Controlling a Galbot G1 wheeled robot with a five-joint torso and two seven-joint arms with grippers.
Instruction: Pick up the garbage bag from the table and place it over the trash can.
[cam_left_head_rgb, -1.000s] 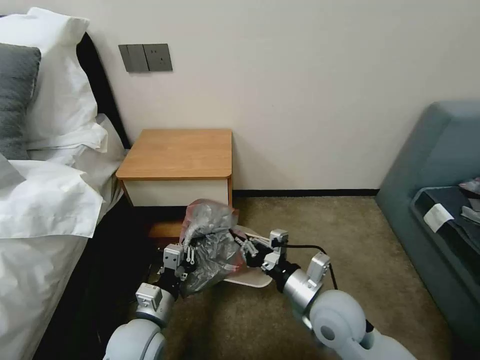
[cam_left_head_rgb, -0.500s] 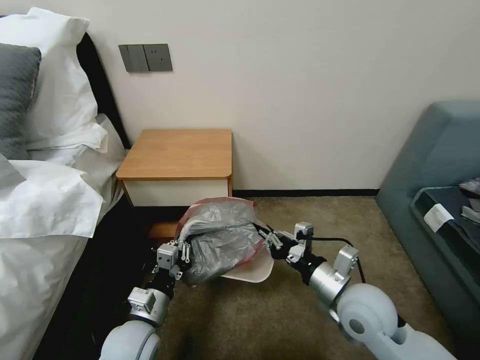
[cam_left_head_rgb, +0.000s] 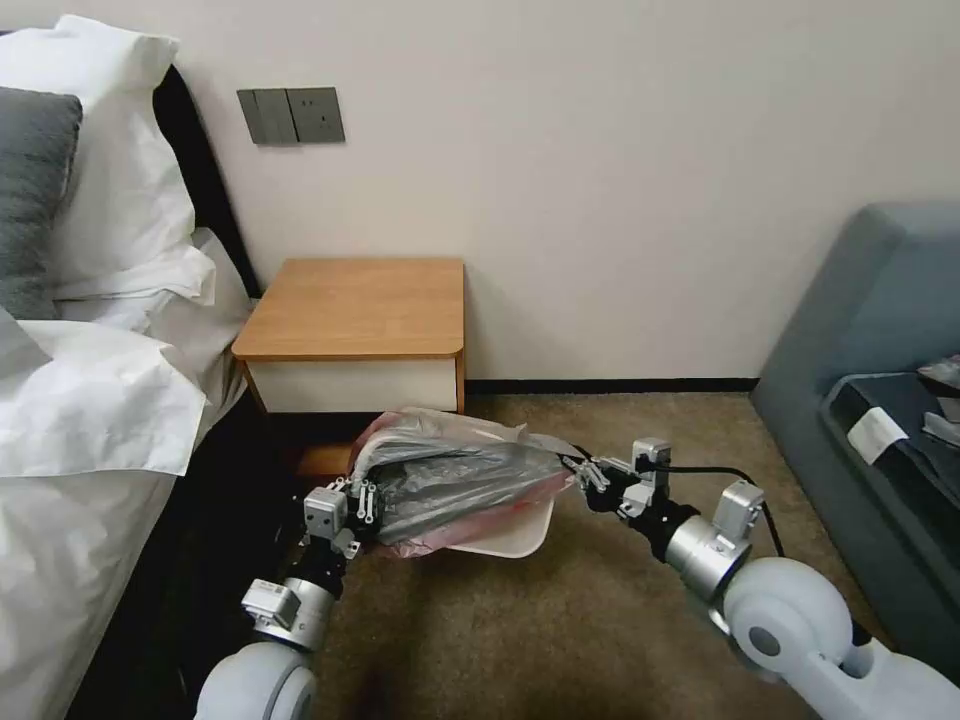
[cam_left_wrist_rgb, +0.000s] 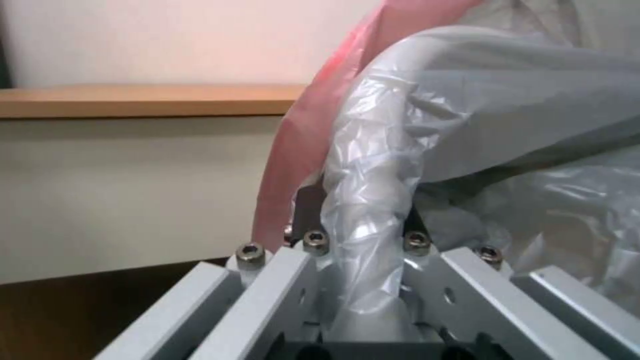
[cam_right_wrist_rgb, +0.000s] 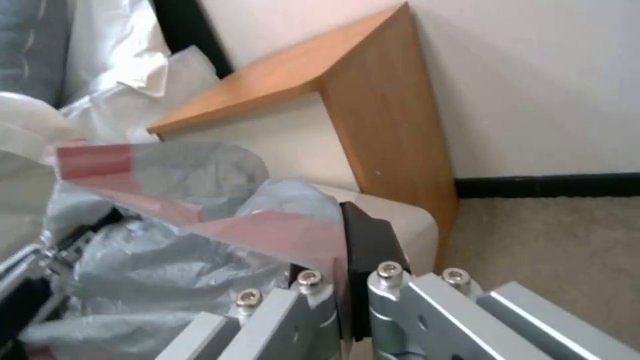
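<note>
**A:** While the bag is hanging between the two arms, where is each end sitting?

**B:** Starting on the left, the left gripper (cam_left_head_rgb: 366, 500) is clamping a bunched fold of the garbage bag (cam_left_head_rgb: 455, 478), its jaws closed on the plastic; the left wrist view is showing that fold running down between the fingers (cam_left_wrist_rgb: 309, 212). The bag is spreading rightward as a taut sheet above the trash can (cam_left_head_rgb: 505, 535), which is standing on the carpet (cam_left_head_rgb: 600, 620) just in front of the table (cam_left_head_rgb: 360, 305).

**A:** And the other side?

**B:** The right gripper (cam_left_head_rgb: 585, 472) is pinching the pink-tinted rim, jaws together on it, out past the can's right edge.

**A:** So how far along is it looking?

**B:** I'm judging the pickup as done, since the tabletop is lying bare and the bag is off it. The mouth is being held wide over the can, but the can's near rim is showing uncovered below the plastic, so the bag is not seated yet. Lowering the rim around all sides and letting go are what I'm counting as left.
</note>
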